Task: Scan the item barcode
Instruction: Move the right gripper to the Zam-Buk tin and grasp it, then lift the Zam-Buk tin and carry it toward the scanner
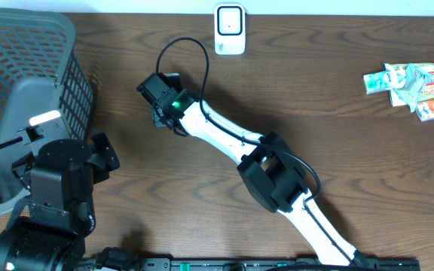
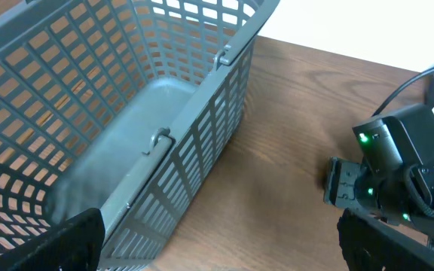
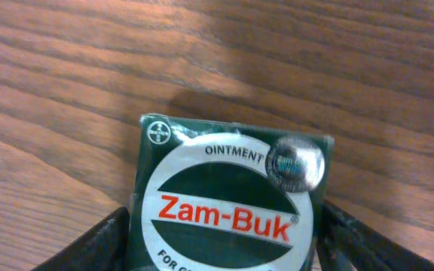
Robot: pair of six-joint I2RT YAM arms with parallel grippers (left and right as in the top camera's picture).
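Prob wood tbl [image 3: 89, 75] under Zam-Buk box [image 3: 228, 211]

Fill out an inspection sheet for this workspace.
surface: wooden table, bare brown grain.
job's things: Zam-Buk box flat on the table; white scanner at the far edge.
clutter: grey basket at left; packets at right.
grippers: left gripper open, empty; right gripper straddles the box, grip unclear.
cables: black cable loops near the scanner.
surroundings: nothing seen.
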